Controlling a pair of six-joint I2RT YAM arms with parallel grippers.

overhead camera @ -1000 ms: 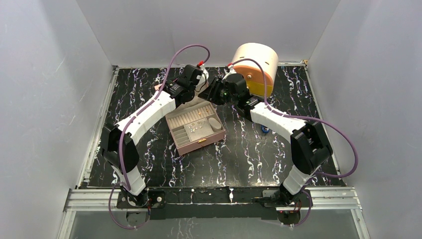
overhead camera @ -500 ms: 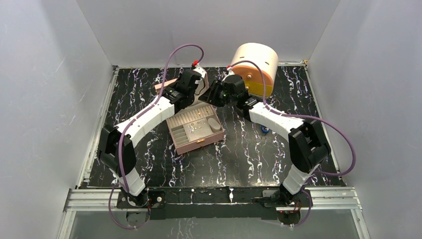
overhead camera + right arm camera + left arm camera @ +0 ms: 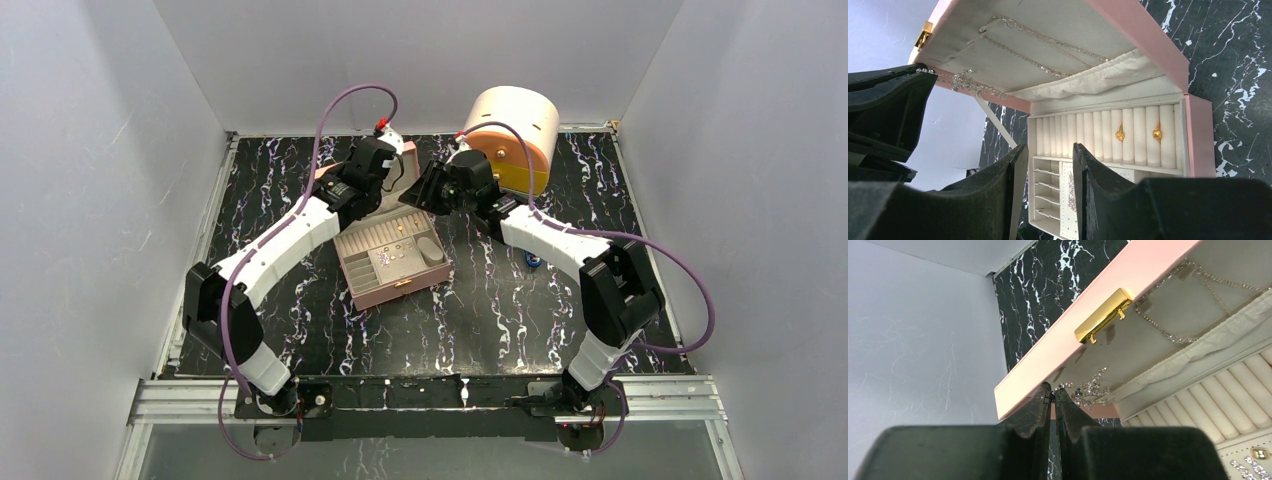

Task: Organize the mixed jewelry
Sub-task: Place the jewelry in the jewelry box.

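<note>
Fingers [image 3: 1037,412] on the left gripper [image 3: 1053,396] are pinched shut right under the edge of the raised lid [image 3: 1128,275] of the pink box [image 3: 398,291]. A sparkly silver chain [image 3: 1088,390] is right at the tips, but I can't tell if it's actually caught. Right gripper [image 3: 1048,160] has its jaws apart with nothing between them, hovering over the open tray. Jewelry-wise, two gold pieces [image 3: 1120,133] sit in the white ring rolls [image 3: 1088,135] and more thin chains [image 3: 1038,47] hang across the lid's inside. Gold clasp [image 3: 1103,316] sits on the lid's rim.
</note>
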